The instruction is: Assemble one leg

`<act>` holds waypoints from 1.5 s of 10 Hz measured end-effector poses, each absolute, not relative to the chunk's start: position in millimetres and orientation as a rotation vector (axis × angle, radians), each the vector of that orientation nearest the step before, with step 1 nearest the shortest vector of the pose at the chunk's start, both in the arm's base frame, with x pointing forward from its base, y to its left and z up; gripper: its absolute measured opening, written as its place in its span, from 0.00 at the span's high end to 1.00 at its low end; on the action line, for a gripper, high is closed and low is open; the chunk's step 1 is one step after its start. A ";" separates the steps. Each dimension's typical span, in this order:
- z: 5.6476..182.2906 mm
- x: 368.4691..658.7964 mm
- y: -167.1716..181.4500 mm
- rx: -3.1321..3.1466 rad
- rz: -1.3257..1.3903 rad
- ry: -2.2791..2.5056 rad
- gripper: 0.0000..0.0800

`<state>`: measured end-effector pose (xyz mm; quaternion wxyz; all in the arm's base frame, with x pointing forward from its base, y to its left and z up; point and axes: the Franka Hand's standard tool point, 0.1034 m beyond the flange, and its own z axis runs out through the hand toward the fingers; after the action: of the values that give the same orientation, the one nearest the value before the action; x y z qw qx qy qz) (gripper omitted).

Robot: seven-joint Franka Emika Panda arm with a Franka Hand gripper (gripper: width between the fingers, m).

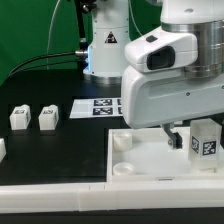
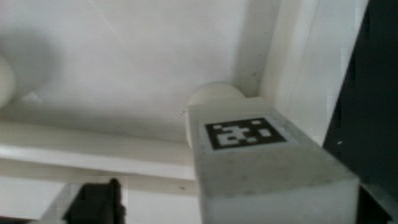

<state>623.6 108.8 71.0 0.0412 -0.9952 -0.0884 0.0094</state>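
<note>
Where the leg [image 1: 205, 140] stands: lower right of the exterior frame, at a corner of the square panel [image 1: 135, 165].
Fingers [image 2: 98, 200]: one shows beside the leg; grip cannot be told.
Risk: a tilted leg could jam or topple.

The arm [image 1: 165, 85] hid little of the panel [image 1: 140, 172], and the panel's side on the exterior view's right ran out of the picture. Behind the panel, one end of the marker board [image 1: 97, 107] was covered by the arm. The gripper [image 1: 180, 138] over the panel was mostly hidden, so nobody could tell if it was gripping. Well apart from the panel, a white piece [image 1: 2, 150] was cut off at the edge. In the blurry wrist view, one dark finger [image 2: 98, 203] and the leg [image 2: 258, 165] by the panel were cut off.
</note>
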 end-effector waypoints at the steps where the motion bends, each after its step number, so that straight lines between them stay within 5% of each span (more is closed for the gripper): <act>1: 71.0 623.6 108.9 -3.047 0.029 -0.271 0.42; 2: 71.0 623.6 108.9 -3.047 0.029 -0.271 0.64; 6: 71.0 623.5 109.5 -3.052 0.033 -0.184 0.64; 15: 68.6 621.2 111.0 -2.634 0.123 1.564 0.63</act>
<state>621.2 111.0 68.6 0.0378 -0.8585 0.5099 0.0400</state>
